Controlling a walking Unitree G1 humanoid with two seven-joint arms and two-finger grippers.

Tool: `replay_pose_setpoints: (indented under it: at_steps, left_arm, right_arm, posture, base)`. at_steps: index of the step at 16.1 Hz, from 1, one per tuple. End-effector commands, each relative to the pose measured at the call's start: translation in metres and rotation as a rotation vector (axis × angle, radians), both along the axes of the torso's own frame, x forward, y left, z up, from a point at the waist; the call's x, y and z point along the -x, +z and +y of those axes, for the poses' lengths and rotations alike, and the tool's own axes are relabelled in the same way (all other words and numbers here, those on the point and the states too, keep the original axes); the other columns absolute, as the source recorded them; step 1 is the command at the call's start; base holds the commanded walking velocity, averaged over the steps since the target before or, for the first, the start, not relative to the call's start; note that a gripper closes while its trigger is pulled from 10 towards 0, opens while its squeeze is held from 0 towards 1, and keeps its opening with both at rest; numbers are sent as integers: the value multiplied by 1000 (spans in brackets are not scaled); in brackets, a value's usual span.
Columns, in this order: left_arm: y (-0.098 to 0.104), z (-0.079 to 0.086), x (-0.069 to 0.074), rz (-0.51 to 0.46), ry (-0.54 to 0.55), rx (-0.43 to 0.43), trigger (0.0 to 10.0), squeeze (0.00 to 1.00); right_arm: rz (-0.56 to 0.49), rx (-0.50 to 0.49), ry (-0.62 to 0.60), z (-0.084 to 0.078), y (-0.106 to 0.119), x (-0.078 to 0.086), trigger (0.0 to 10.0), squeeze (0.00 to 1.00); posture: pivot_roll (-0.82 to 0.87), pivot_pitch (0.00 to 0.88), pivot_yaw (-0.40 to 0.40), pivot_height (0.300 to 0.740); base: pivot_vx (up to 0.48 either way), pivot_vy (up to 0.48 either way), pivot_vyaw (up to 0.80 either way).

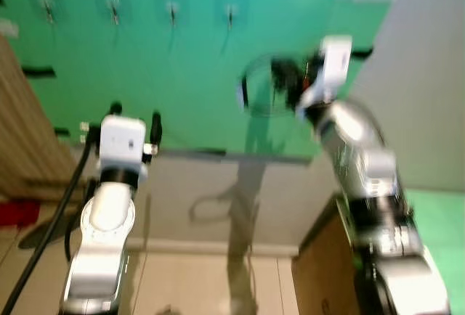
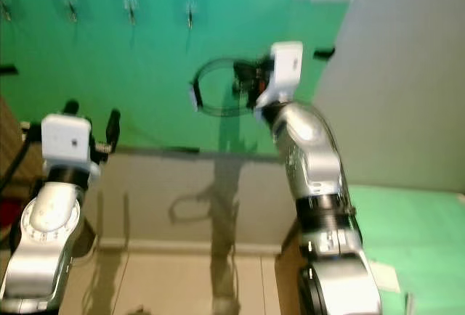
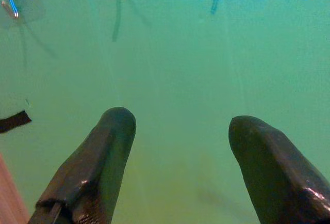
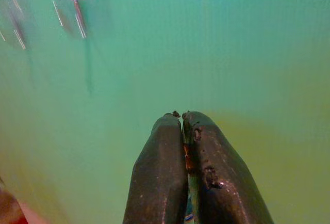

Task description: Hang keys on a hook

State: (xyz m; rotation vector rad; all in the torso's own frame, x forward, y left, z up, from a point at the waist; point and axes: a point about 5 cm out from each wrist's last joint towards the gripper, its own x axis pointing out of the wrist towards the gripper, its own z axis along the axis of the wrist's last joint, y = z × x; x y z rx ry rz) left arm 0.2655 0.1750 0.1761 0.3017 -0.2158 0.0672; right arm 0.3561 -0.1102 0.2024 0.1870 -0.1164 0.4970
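Note:
A row of small metal hooks [image 1: 172, 12] is stuck high on the green wall [image 1: 160, 75]. My right gripper [image 1: 288, 79] is raised toward that wall, below and right of the rightmost hook [image 1: 230, 16]. It is shut on a small thin thing; a cable on the gripper sticks out to its left as a loop. In the right wrist view the two fingers [image 4: 160, 172] press together on a thin piece. My left gripper [image 1: 135, 115] is lower on the left, open and holding nothing, pointing at the wall; the left wrist view shows its fingertips [image 3: 103, 152] wide apart.
A wooden panel [image 1: 22, 133] stands at the left. A grey wall [image 1: 429, 75] adjoins the green one on the right. A brown cabinet [image 1: 327, 271] sits low right beside my right arm. Black tape marks [image 1: 38, 72] dot the wall. Tiled floor lies below.

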Motion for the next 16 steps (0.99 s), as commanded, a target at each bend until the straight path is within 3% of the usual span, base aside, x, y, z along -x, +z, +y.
replay_pose_setpoints:
  at_steps: [1, 5, 8, 11, 14, 16]
  left_arm:
    - [0, 0, -2, 9, -1, 44, 10000, 0]
    - [1, -3, -2, 19, -49, 52, 10000, 0]
    - [2, -4, -4, 23, -50, 41, 10000, 0]
    - [1, -3, -7, 27, -31, 38, 10000, 0]
    - [1, -4, -8, 29, -34, 34, 10000, 0]
    - [1, -7, -9, 24, -47, 20, 10000, 0]
  right_arm:
    - [-42, 29, 1, 6, 2, 5, 0, 0]
    - [-61, 13, 5, 17, 0, 11, 0, 0]
    - [-67, -2, -12, 15, 2, 4, 0, 0]
    - [-87, -5, -17, 15, 8, 0, 0, 0]
    - [-129, -17, 22, 16, 28, -5, 0, 0]
    - [-160, -56, 117, 17, 49, -7, 0, 0]
  posture:
    - [165, 0, -76, 740]
    - [162, 0, -69, 740]
    - [166, 0, -68, 740]
    - [167, 0, -66, 740]
    - [163, 0, -63, 740]
    - [160, 0, -63, 740]
  base:
    - [0, 458, 0]
    - [0, 475, 0]
    - [0, 480, -767]
    - [0, 0, -235]
    - [0, 0, 0]
    - [0, 0, 0]
